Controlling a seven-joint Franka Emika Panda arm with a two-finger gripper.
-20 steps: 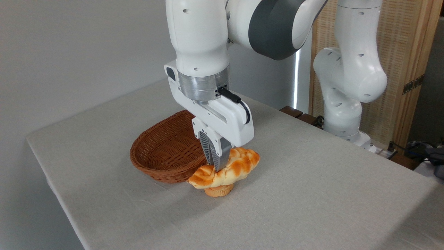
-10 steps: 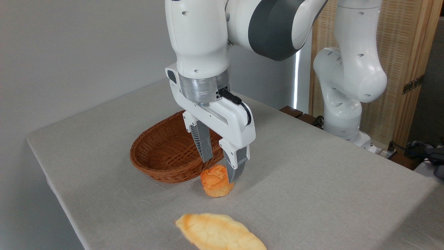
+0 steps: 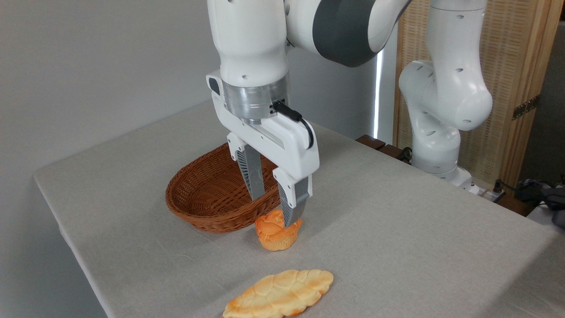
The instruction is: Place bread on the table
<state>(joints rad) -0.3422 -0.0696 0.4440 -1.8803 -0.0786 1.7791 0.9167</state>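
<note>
on table [image 3: 419, 229] nr front edge: bread [image 3: 279, 294]; bun [image 3: 276, 232] & basket [image 3: 207, 194] behind, under empty wide-open pincer [image 3: 273, 210]

You are looking at one desk [image 3: 397, 229], cloth-covered. Sitting on it: one long scored bread [image 3: 279, 294], one small round orange bun [image 3: 274, 234], one brown wicker basket [image 3: 207, 198]. That is making two baked items in all, one of each kind. Nothing is showing inside the basket. One white robot arm [image 3: 441, 97] is reaching over the desk, carrying one hand [image 3: 273, 207] with two grey fingers [image 3: 251, 174]. One black cable [image 3: 300, 123] is looping at the wrist.
</note>
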